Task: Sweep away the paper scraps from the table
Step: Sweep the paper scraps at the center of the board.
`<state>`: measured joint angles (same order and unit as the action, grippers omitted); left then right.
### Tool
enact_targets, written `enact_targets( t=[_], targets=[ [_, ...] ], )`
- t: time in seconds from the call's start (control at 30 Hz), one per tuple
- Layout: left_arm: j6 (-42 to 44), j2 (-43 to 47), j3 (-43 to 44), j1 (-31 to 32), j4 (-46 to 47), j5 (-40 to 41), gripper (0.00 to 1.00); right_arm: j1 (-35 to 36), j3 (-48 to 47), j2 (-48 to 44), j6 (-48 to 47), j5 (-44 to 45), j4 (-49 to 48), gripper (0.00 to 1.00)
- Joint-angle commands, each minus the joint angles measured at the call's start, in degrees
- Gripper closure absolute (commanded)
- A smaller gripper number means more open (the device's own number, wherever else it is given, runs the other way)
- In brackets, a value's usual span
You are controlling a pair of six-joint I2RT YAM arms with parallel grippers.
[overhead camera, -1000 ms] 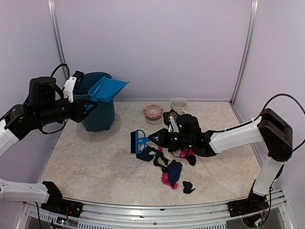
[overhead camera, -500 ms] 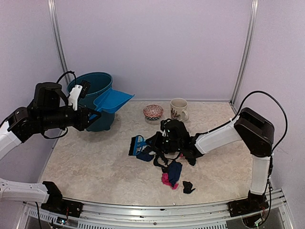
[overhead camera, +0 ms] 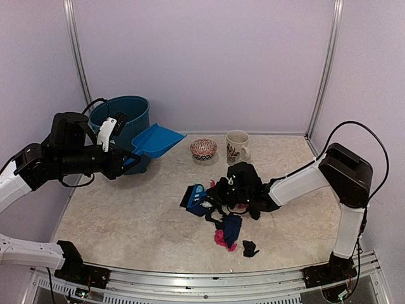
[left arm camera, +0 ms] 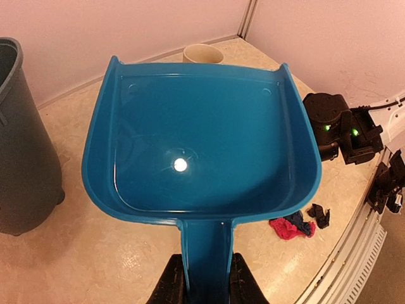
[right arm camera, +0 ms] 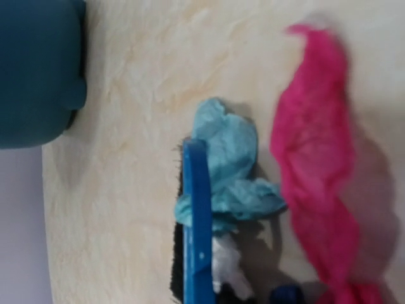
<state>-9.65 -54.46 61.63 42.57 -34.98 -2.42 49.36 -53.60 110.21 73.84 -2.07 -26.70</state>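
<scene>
The dustpan [left arm camera: 202,139] is glossy, smooth blue plastic with a light glare. The desk [overhead camera: 126,215] looks like matt mottled stone, edged in silvery metal. The paper scraps [right arm camera: 228,164] are crinkled and matt; the brush [right arm camera: 197,221] back is smooth plastic

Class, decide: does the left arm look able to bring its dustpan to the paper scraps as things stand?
Probably yes: the dustpan hangs left of the paper scraps with only open table between them, though the brush sits at the pile's left edge.
</scene>
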Motion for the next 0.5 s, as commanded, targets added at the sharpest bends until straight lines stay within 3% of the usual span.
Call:
enact_targets(
  t=[0.0,0.47],
  targets=[
    [-0.4,-1.4,-0.3,2.1,2.9,-1.1,1.0,-1.7,4.9,-4.5,1.4,1.6,4.5,1.0],
    [-2.9,-6.7,-2.8,12.8,6.3,4.4,1.0,-2.8,22.5,-24.6,2.3,3.5,9.1,1.0]
  ],
)
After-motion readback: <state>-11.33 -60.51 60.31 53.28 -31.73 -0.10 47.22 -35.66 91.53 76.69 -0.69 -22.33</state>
